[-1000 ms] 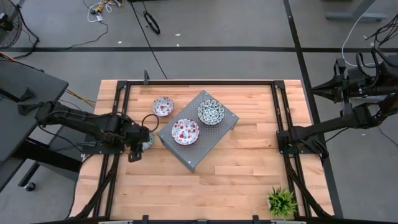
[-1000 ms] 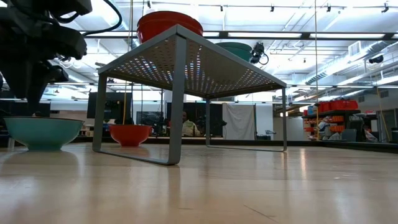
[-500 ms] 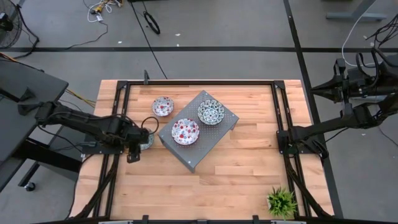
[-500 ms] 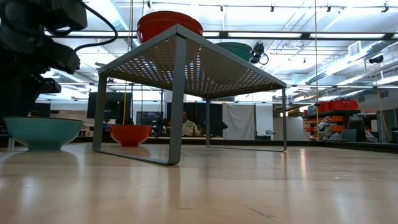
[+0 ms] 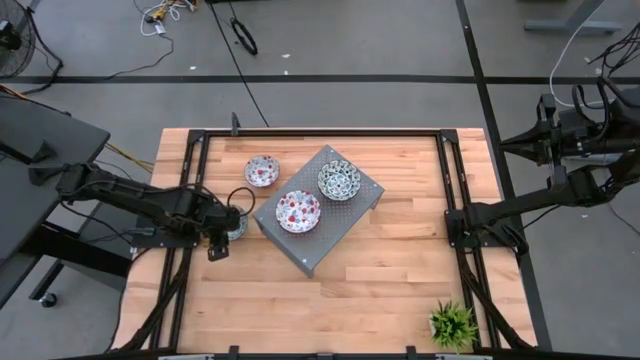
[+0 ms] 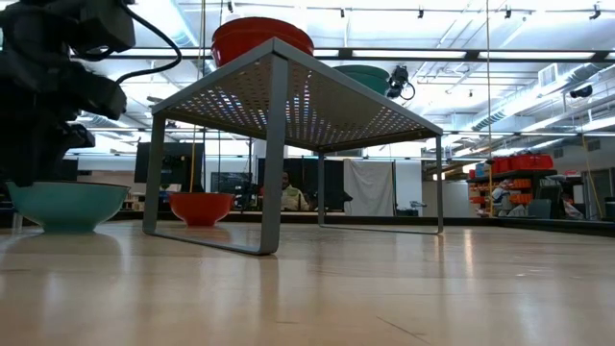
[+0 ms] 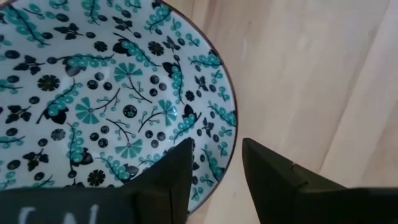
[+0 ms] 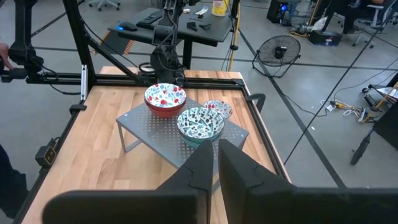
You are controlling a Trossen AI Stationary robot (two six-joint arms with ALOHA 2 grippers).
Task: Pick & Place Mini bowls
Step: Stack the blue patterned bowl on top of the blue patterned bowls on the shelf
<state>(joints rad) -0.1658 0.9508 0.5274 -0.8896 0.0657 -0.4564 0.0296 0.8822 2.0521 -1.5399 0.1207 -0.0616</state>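
A wooden table [image 5: 390, 290] held a grey perforated metal stand [image 5: 320, 210], set at an angle near the middle. Two mini bowls sat on the stand: a red-patterned bowl [image 5: 298, 211] and a teal-patterned bowl [image 5: 338, 180]. A second red-patterned bowl [image 5: 262, 170] rested on the table just beside the stand's far corner. A third bowl, teal [image 7: 93, 93], sat on the table near the stand's left side, under the left arm.

The left gripper [image 7: 214, 171] was down at this teal bowl. Its two fingers [image 7: 174, 180] stood apart, astride the bowl's rim, one over the patterned inside and one outside over the wood. From the wrist view they appeared not yet pressed on the rim, though contact was hard to judge.

The right gripper [image 8: 216, 163] waited with fingers together, raised off the table's right edge.

To do this step well, the left gripper likely needed to sink until the rim sat deep between the fingers, then close squarely. A shallow pinch on smooth ceramic could let the bowl tip or slide. The lift should stay level to clear the stand's edge nearby.
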